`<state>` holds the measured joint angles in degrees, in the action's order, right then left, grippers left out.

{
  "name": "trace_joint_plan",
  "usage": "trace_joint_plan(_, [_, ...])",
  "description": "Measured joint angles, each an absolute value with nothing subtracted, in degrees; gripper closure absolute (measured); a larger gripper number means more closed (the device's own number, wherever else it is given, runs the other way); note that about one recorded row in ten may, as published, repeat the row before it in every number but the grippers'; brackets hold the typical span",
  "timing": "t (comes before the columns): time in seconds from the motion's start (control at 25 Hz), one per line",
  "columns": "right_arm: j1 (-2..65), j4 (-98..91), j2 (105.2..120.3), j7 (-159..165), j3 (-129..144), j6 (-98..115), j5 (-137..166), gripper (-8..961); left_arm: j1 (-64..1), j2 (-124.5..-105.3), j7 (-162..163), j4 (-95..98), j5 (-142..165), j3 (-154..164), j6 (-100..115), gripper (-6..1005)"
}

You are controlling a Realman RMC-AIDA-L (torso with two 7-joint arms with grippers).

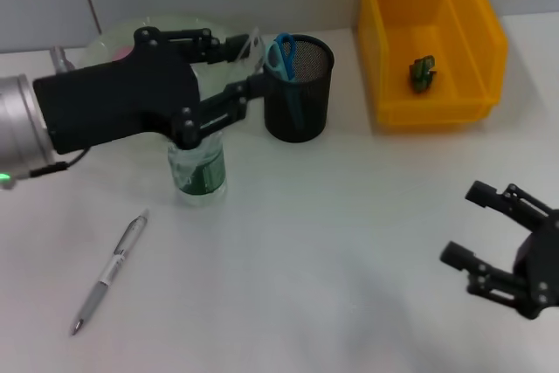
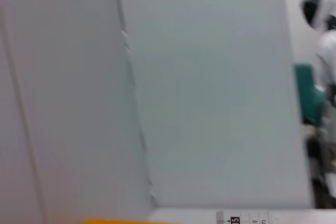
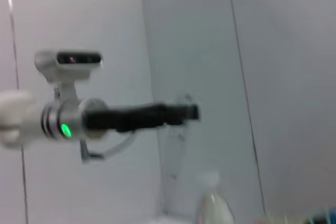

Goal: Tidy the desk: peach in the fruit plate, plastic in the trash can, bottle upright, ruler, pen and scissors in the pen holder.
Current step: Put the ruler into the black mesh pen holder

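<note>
The left gripper (image 1: 255, 65), upper left of the head view, holds a clear ruler (image 1: 253, 48) in its jaws beside the pen holder (image 1: 299, 87). Dropped off-centre, it could catch the scissors (image 1: 282, 57) or tip the bottle (image 1: 197, 166). The right gripper (image 1: 476, 224) is moving, wide open, lower right; the pen (image 1: 111, 271) lies lower left.

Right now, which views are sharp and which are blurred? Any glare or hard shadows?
Head view: sharp, even light, soft shadows only; pen, pen holder and yellow bin read clearly, no strong glare. Left wrist view: smeared, mostly blank wall panels, a ruler scale barely legible at the edge. Right wrist view: blurred too; the left arm with its green light shows against the wall.
</note>
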<state>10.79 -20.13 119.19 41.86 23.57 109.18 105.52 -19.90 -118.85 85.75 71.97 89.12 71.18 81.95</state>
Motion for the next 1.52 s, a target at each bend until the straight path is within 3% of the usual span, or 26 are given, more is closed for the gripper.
trace_joint_plan(0.04, [11.04, -17.22, 119.27, 37.99, 22.81, 109.27, 105.51, 121, -19.90, -118.85, 85.75, 71.97, 89.12, 71.18, 81.95, 611])
trace_joint_plan(0.08, [11.34, -13.88, 119.43, 33.77, 21.91, 109.30, 105.51, 121, -14.11, -118.87, 77.28, 71.84, 77.68, 81.06, 70.65, 611])
trace_joint_plan(0.16, [12.21, -6.81, 119.50, 25.58, 19.77, 109.01, 105.51, 121, -11.57, -118.89, 71.78, 72.07, 71.62, 86.94, 64.20, 608])
trace_joint_plan(0.28, [13.56, 3.39, 119.56, 13.23, 16.24, 107.11, 105.51, 121, -11.57, -118.89, 71.78, 72.07, 71.62, 86.94, 64.20, 605])
trace_joint_plan(0.36, [14.24, 8.50, 119.68, 7.55, 13.82, 105.03, 105.51, 121, -8.82, -118.88, 57.89, 71.08, 58.07, 97.63, 53.23, 602])
trace_joint_plan(0.88, [20.44, 23.32, 119.97, -0.88, 8.88, 94.95, 106.18, 122, -7.87, -118.95, 35.55, 64.83, 35.76, 107.61, 51.43, 586])
trace_joint_plan(1.52, [21.74, 32.68, 119.96, -11.73, 1.89, 87.50, 106.05, 121, -6.37, -119.01, 21.52, 63.58, 23.07, 115.39, 52.42, 566])
